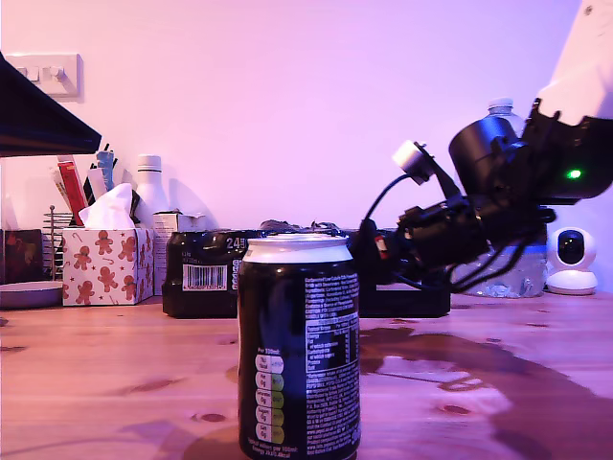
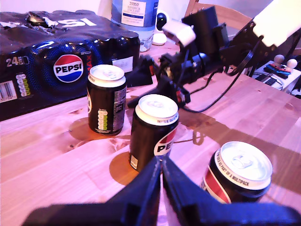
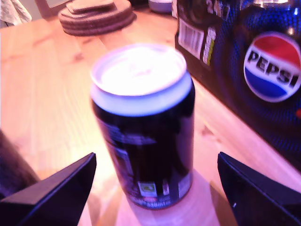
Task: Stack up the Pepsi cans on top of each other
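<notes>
Three black Pepsi cans stand upright and apart on the wooden table. One can (image 2: pixel 107 100) is beside the 24-pack, a second (image 2: pixel 153 132) stands in the middle, and a third (image 2: pixel 241 173) is nearest my first gripper (image 2: pixel 161 175), which is shut on nothing, short of the middle can. My second gripper (image 3: pixel 155 188) is open, with a can (image 3: pixel 143 127) standing between its fingers (image 3: pixel 56 188), untouched. From the first wrist view it (image 2: pixel 141 84) reaches toward the can by the pack. In the exterior view one can (image 1: pixel 299 345) fills the foreground, with the second gripper (image 1: pixel 369 251) behind it.
A black shrink-wrapped Pepsi 24-pack (image 2: pixel 47 61) (image 1: pixel 201 273) lies behind the cans. A clear water bottle (image 2: pixel 136 14) and a small white camera (image 1: pixel 572 259) stand behind it. A tissue box (image 1: pixel 105 264) is at the exterior view's left. Stacked coasters (image 3: pixel 96 16) lie beyond.
</notes>
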Controlling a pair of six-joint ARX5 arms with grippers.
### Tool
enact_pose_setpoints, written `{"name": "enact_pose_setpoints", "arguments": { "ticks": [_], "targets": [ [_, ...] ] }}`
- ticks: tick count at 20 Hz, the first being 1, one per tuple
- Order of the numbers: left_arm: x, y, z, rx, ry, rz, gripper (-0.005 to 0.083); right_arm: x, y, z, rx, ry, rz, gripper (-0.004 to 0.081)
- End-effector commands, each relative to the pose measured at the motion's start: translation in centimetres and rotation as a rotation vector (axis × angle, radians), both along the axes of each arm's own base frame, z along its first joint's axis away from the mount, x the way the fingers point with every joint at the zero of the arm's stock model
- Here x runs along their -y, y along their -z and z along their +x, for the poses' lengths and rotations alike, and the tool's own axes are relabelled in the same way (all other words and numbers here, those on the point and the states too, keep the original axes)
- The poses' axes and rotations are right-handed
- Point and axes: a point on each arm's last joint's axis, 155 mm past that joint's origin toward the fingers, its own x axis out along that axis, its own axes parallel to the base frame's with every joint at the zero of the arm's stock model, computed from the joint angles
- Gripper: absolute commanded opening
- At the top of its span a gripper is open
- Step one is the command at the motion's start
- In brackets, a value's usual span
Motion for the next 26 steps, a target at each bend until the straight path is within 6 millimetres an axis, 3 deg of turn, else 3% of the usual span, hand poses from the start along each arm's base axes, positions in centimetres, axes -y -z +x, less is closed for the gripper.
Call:
{"name": "enact_pose_setpoints", "arguments": {
  "ticks": [1, 8, 14, 26],
  "targets": [
    [0.0, 0.6, -0.1, -0.012, -0.001, 0.004, -0.0021, -0.9, 0.9, -0.1, -0.011, -0.017, -0.002, 0.0741],
    [-0.2, 0.9, 0.0, -0.023, -0.011, 0.011, -0.0021, -3.0, 1.7, -0.1, -0.013, -0.056, -0.005, 0.0741],
    [-0.2, 1.0, 0.0, -0.028, -0.012, 0.01, -0.0021, -3.0, 3.2, 0.6, -0.021, -0.025, -0.034, 0.0741],
    [-0.2, 1.0, 0.0, -0.034, -0.013, 0.006, -0.0021, -3.4, 3.0, 2.1, 0.019, 0.043, -0.073, 0.074]
  ]
}}
